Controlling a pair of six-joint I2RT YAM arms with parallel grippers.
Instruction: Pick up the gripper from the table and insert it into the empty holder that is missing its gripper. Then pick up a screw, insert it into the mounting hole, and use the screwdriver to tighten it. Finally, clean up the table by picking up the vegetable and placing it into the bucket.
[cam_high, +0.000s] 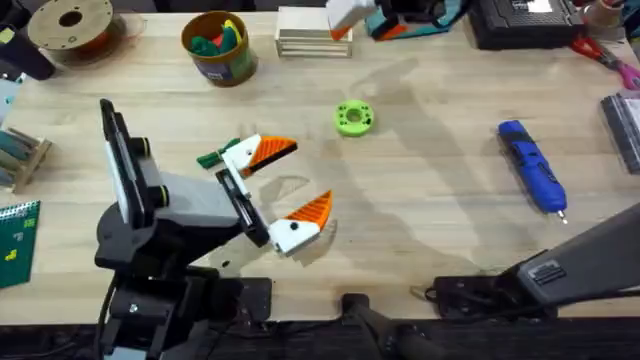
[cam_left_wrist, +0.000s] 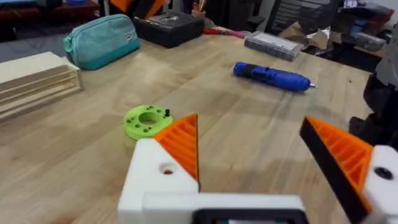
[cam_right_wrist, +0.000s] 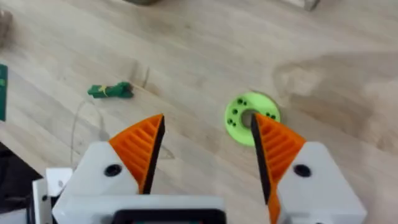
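My left gripper (cam_high: 310, 175) (cam_left_wrist: 249, 124) rests open low over the table's middle, nothing between its fingers. An orange ribbed gripper wedge (cam_left_wrist: 183, 146) is seated on the holder (cam_left_wrist: 155, 180), a white block with a pale round hole. The dark green vegetable (cam_high: 212, 157) (cam_right_wrist: 111, 91) lies just left of that finger. The blue screwdriver (cam_high: 530, 165) (cam_left_wrist: 272, 76) lies at the right. The bucket (cam_high: 218, 47) stands at the back. My right gripper (cam_right_wrist: 207, 118) hangs open and empty high above the table.
A bright green ring (cam_high: 353, 118) (cam_left_wrist: 148, 120) (cam_right_wrist: 252, 118) with a small dark piece on it lies beyond the left gripper. A slatted wooden box (cam_high: 305, 35), a brown spool (cam_high: 70, 25), a teal pouch (cam_left_wrist: 102, 38) and red scissors (cam_high: 605, 55) line the back.
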